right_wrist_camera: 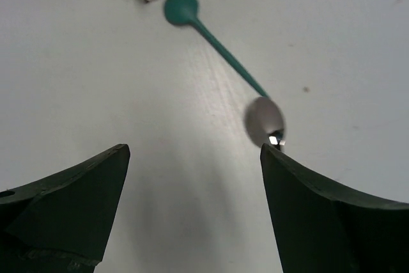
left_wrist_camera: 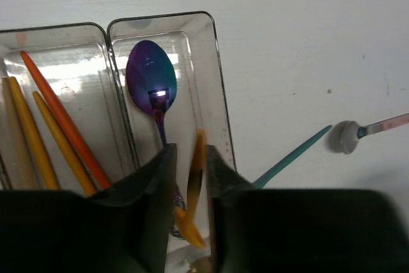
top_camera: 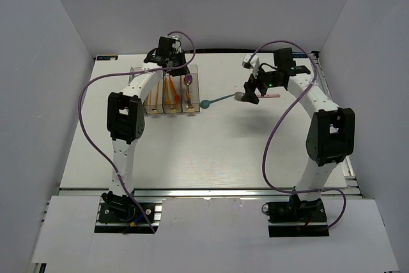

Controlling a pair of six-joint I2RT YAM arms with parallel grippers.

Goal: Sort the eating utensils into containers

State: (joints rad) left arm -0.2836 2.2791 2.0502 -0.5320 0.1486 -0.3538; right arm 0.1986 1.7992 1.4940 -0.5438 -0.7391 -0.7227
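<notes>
The containers [top_camera: 169, 94] stand in a row at the back left; the left wrist view shows two of them [left_wrist_camera: 217, 62]. One holds orange utensils [left_wrist_camera: 57, 119], the other an iridescent purple spoon [left_wrist_camera: 151, 78]. My left gripper [left_wrist_camera: 190, 158] hangs over the purple spoon's bin [top_camera: 176, 65]. Its jaws are slightly apart, and a blurred orange utensil [left_wrist_camera: 197, 187] lies between them against the right finger. My right gripper [right_wrist_camera: 195, 158] is wide open and empty above the table [top_camera: 249, 94]. A teal spoon [right_wrist_camera: 182, 7] and a metallic spoon [right_wrist_camera: 265, 119] lie just ahead of it.
The teal spoon [top_camera: 217, 100] lies on the table just right of the containers, its handle meeting the metallic spoon's bowl [top_camera: 241, 97]. That spoon's pink handle [left_wrist_camera: 383, 124] runs right under the right arm. White walls enclose the table on three sides.
</notes>
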